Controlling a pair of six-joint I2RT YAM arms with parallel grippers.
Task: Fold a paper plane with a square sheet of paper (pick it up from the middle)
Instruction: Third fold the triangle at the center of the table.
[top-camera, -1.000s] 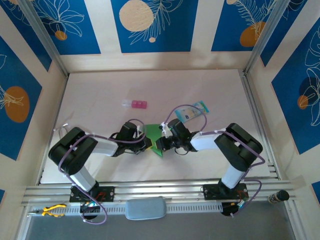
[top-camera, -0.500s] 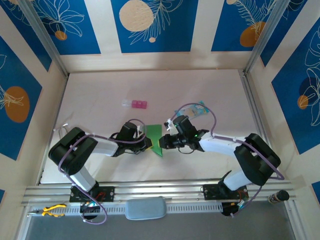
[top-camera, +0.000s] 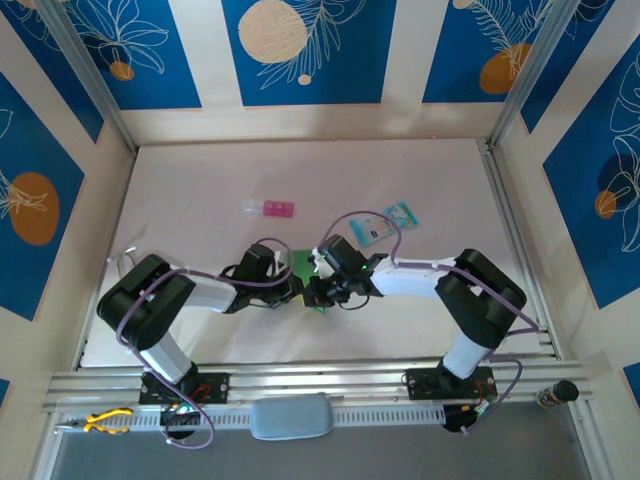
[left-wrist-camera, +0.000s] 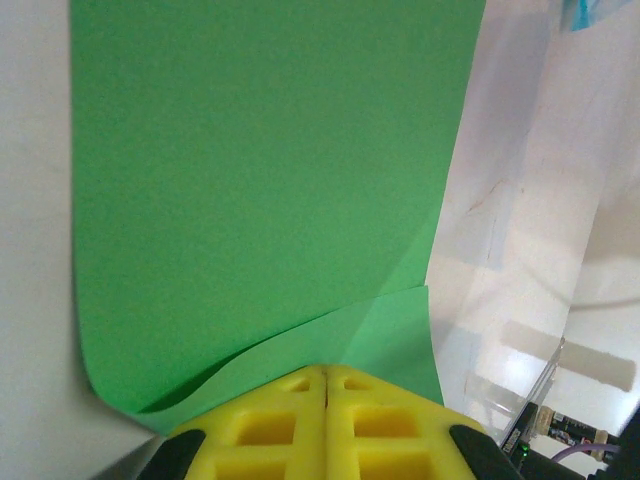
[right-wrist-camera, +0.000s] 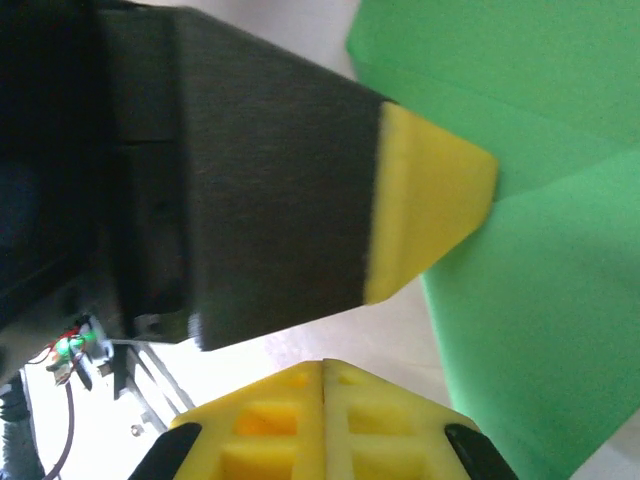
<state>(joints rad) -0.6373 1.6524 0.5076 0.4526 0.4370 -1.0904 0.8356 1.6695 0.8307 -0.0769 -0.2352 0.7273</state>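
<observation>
Left wrist, green square sheet of paper (left-wrist-camera: 260, 170), unmarked, flap folded over

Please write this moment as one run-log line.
left gripper: shut on paper | right gripper: shut, beside paper | paper: partly folded

pink block (top-camera: 270, 208): small see-through pink thing, sitting alone out on the table, left of centre from where I'm watching
blue packet (top-camera: 385, 222): pale blue, printed, lying flat to the right of the pink block and well apart from it; I catch a corner of it in my left wrist view too (left-wrist-camera: 590, 12)
table (top-camera: 200, 180): pale, whitish top
walls (top-camera: 300, 50): blue panels with white leaf drawings and orange or cream circles, pale strips between
rails (top-camera: 330, 380): aluminium, running across the near edge
pliers (top-camera: 100, 421): yellow handles, near left corner
grey pad (top-camera: 290, 416): bluish-grey, rounded, near middle
dark cylinder (top-camera: 560, 391): near right corner, honestly can't tell what it is
</observation>
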